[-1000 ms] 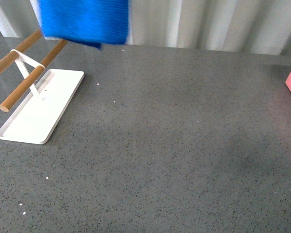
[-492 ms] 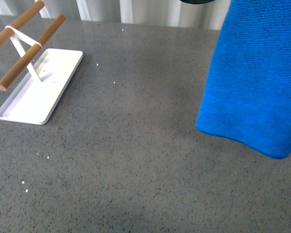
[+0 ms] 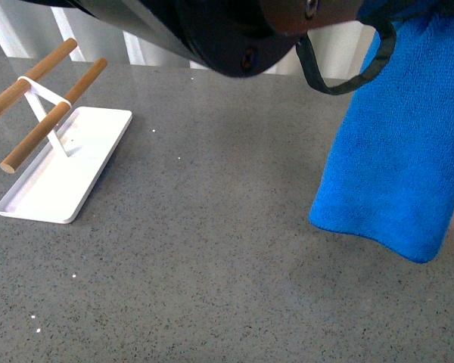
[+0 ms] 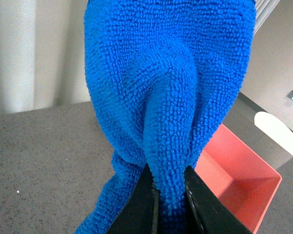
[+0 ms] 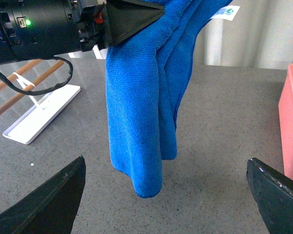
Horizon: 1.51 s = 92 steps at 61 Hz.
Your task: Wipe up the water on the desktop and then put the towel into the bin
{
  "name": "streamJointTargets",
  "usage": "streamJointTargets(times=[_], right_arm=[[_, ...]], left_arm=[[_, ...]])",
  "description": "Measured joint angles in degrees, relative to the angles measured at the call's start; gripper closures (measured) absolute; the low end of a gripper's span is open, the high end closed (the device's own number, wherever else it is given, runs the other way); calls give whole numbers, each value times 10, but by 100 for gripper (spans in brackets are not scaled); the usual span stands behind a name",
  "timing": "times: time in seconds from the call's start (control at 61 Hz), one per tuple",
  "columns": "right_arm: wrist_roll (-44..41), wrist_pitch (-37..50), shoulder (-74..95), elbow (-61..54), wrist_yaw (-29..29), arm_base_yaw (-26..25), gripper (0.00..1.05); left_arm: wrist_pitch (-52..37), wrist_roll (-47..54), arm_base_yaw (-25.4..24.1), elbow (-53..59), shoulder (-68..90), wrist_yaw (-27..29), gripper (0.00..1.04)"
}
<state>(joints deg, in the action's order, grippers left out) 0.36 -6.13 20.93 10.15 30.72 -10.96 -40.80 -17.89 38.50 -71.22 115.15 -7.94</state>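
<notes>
So, desktop (image 3: 212,265): dark grey speckled slab; the back edge meets a pale ribbed wall.
Towel (image 3: 401,151): bright blue and in the air on the robot's right side. It hangs folded from a pinch at its top.
Towel axis: long axis vertical, with the folds running straight down. The free lower hem points at the desktop and looks just off it.
Left arm (image 3: 212,30): a big black body across the top of the front view, blocking the far centre of the slab.
Bin (image 4: 239,170): pale pink with an open top, down beside the towel on its right. The right wrist view shows bare desktop between hem and bin wall.
White tray (image 3: 64,166): flat, at far left, well apart from the towel.
Wooden rods (image 3: 53,125): two, tilted, held over the tray by a white bracket.
Open room: a wide bare stretch of desktop between tray and towel.
Left gripper (image 4: 169,200): fingers clamped on a ridge of towel plush.
Right gripper (image 5: 164,165): fingers spread wide, gripping nothing; the towel hangs beyond them.
Cable (image 3: 348,76): a dark loop drooping off the left arm, just beside the towel's upper edge.
Tag (image 5: 224,12): a small white label near the towel's top.
</notes>
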Motion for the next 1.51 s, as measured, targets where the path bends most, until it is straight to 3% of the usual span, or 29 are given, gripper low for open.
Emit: streamJointTargets(times=[0.246, 0.672, 0.902, 1.508], right_arm=[[-59, 168, 222, 36, 31, -34, 7], [-124, 360, 499, 91, 55, 22, 7], [-135, 406, 603, 128, 92, 73, 7], [-136, 464, 730, 244, 196, 118, 7]], left_arm=[[8, 2, -28, -4, -1, 2, 99], [33, -20, -33, -4, -25, -8, 99], [34, -43, -25, -4, -37, -21, 99], [54, -108, -13, -4, -52, -76, 99]])
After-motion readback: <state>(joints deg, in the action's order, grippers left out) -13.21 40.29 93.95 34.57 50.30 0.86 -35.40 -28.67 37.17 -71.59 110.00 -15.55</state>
